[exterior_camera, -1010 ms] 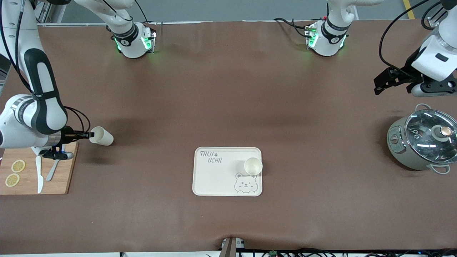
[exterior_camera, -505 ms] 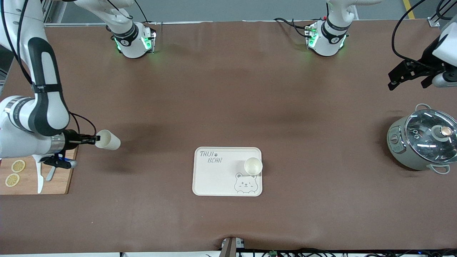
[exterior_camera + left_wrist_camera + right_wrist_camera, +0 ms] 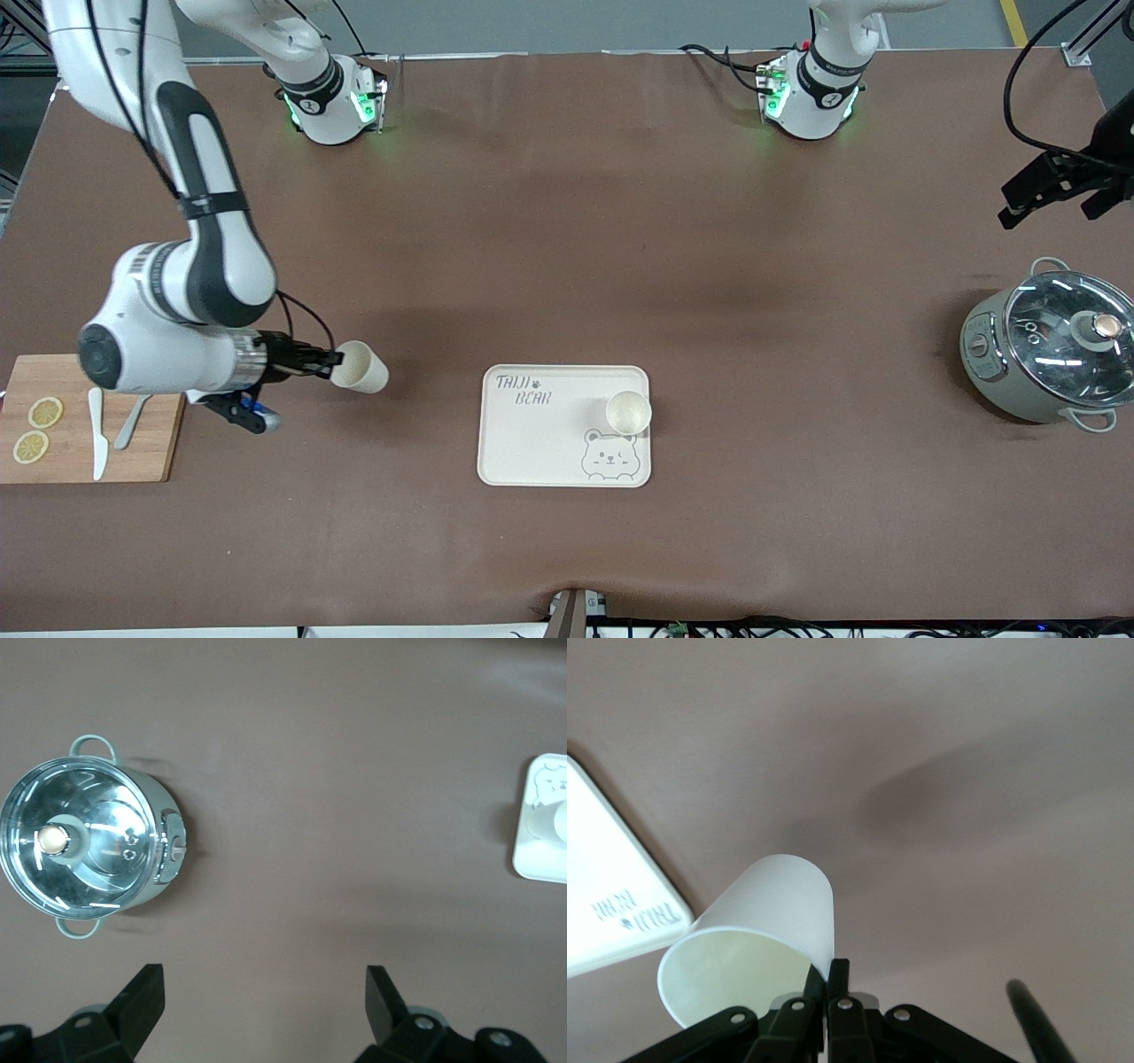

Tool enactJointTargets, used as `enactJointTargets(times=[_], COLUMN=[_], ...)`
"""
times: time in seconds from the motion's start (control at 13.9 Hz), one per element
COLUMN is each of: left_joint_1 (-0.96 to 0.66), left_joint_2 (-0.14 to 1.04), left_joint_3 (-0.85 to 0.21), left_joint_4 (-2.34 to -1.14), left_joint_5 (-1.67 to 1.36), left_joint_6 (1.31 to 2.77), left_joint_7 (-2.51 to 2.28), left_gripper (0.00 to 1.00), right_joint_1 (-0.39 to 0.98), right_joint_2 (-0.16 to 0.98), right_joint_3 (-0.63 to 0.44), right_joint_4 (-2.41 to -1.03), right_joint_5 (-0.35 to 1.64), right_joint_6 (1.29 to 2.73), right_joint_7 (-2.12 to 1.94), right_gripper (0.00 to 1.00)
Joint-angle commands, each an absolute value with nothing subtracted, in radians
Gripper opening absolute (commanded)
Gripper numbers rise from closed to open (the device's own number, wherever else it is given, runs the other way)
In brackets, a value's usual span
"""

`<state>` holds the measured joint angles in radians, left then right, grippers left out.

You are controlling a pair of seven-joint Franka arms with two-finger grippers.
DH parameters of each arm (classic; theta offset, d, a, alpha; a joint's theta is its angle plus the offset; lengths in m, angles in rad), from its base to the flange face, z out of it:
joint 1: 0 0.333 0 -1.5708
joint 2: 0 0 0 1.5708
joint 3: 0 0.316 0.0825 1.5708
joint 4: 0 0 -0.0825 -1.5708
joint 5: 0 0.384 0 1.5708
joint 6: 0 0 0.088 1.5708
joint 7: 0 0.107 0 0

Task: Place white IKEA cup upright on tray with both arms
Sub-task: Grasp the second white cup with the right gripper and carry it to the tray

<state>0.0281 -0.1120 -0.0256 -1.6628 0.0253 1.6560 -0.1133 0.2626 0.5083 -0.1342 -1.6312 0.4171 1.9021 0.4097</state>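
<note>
1. Bare table (image 3: pixel 549 266) is seen between the held cup (image 3: pixel 359 367) and the tray (image 3: pixel 496 443).
2. One tray corner is taken by a standing cup (image 3: pixel 628 412).

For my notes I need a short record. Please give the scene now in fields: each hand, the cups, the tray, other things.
right hand: shut on the rim of a white cup, carried on its side above the table
left hand: open, empty, up over the table near the pot
tray: holds second cup, upright
cutting board: lemon slices, white knife
</note>
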Motion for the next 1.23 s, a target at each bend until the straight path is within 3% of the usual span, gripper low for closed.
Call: enactJointTargets(times=[0.0, 0.43, 1.15], left_joint_1=[0.034, 0.031, 0.032], left_joint_2=[-0.091, -0.089, -0.072], left_joint_3=[-0.031, -0.035, -0.032], left_joint_4=[-1.615, -1.580, -1.571], left_joint_5=[0.032, 0.044, 0.029], left_joint_6=[1.631, 1.580, 1.574], left_joint_7=[-0.109, -0.109, -0.101], left_gripper=[1.00, 1.00, 1.00], right_joint_1=[0.339, 0.462, 0.538], right_joint_2=[0.560, 0.676, 0.761], right_joint_3=[-0.146, -0.146, -0.144], right_joint_4=[-1.582, -1.456, -1.399], right_joint_5=[0.454, 0.546, 0.549], right_joint_6=[1.966, 2.052, 2.166], right_joint_7=[0.604, 0.846, 1.071], right_gripper=[0.00, 0.00, 0.00])
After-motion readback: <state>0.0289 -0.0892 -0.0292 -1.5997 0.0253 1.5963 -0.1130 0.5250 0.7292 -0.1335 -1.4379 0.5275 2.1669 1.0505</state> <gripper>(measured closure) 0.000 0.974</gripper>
